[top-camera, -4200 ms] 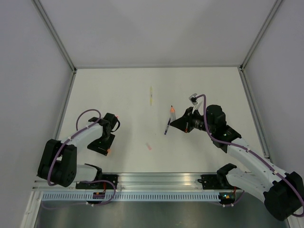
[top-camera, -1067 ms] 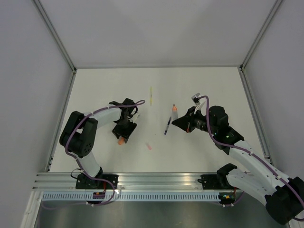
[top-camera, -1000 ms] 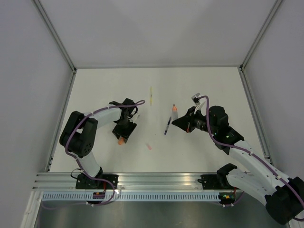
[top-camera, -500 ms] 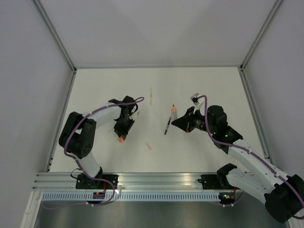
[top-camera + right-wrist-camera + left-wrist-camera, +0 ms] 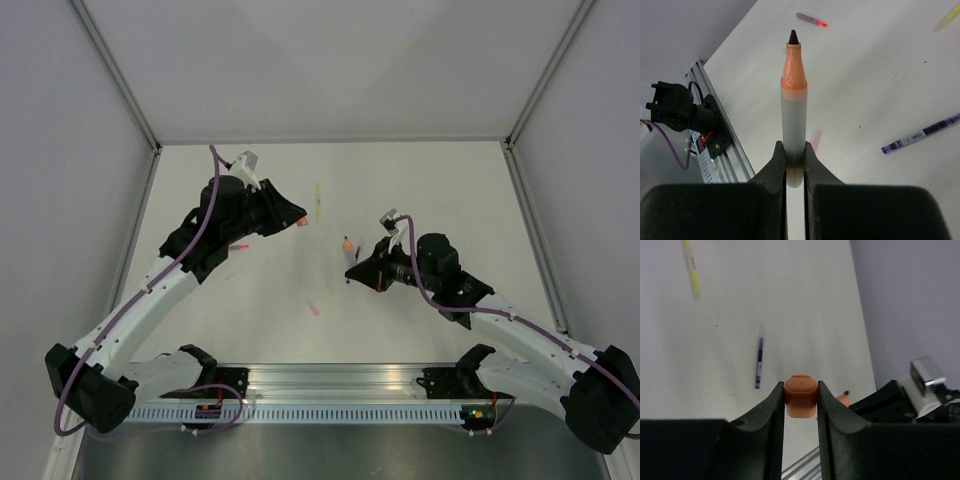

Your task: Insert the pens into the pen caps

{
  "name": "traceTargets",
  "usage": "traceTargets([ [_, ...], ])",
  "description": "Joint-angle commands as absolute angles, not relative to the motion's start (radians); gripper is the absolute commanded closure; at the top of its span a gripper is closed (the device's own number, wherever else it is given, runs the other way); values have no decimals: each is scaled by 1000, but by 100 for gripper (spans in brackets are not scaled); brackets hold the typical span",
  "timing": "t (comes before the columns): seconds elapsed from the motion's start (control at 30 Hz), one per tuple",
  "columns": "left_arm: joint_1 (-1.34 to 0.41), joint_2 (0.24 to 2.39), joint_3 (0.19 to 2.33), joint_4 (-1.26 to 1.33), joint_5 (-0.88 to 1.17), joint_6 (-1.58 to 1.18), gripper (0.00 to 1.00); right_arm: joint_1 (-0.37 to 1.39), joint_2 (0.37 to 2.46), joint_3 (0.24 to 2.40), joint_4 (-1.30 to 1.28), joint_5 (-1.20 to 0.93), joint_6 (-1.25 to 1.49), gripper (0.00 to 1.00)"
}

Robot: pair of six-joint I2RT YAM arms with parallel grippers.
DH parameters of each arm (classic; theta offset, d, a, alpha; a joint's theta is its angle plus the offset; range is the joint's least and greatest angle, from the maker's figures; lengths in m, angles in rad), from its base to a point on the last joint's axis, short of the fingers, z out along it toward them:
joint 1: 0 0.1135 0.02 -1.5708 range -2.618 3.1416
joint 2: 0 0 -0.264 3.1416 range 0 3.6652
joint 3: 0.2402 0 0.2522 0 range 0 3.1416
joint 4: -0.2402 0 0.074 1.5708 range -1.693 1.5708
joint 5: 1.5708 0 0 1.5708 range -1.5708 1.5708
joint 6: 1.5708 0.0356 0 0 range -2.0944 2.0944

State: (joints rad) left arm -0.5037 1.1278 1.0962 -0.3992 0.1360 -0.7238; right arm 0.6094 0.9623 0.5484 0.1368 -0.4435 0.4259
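Worktop [image 5: 440,190]: white, matte, flat. Aluminium rail [image 5: 330,378]: ran along the worktop's near edge. Grey panels [image 5: 330,60]: enclosed the worktop's far and side edges, joined by metal corner struts [image 5: 115,70].

The left arm [image 5: 142,298] and right arm [image 5: 528,335] had white shells, black joints and black bases on a silver rail [image 5: 330,376]. A purple cable [image 5: 211,170] ran along each. The left tool [image 5: 800,394] and right tool [image 5: 794,152] had black, tapered fingers [image 5: 771,412].
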Motion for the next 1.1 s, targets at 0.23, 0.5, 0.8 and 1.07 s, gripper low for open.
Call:
traceTargets([
  [0.23,-664,1223,1065,-215,106,-963,98,739,1089,598,222,-330,387,100],
  [0.5,-706,1235,1019,-178,83,-985,98,764,1089,600,224,-305,391,100],
  [0.8,-741,1250,997,-181,31,-982,98,770,1062,591,216,-287,393,100],
  [1.07,-793,1273,996,-228,5,-948,98,770,1054,592,213,-279,394,100],
])
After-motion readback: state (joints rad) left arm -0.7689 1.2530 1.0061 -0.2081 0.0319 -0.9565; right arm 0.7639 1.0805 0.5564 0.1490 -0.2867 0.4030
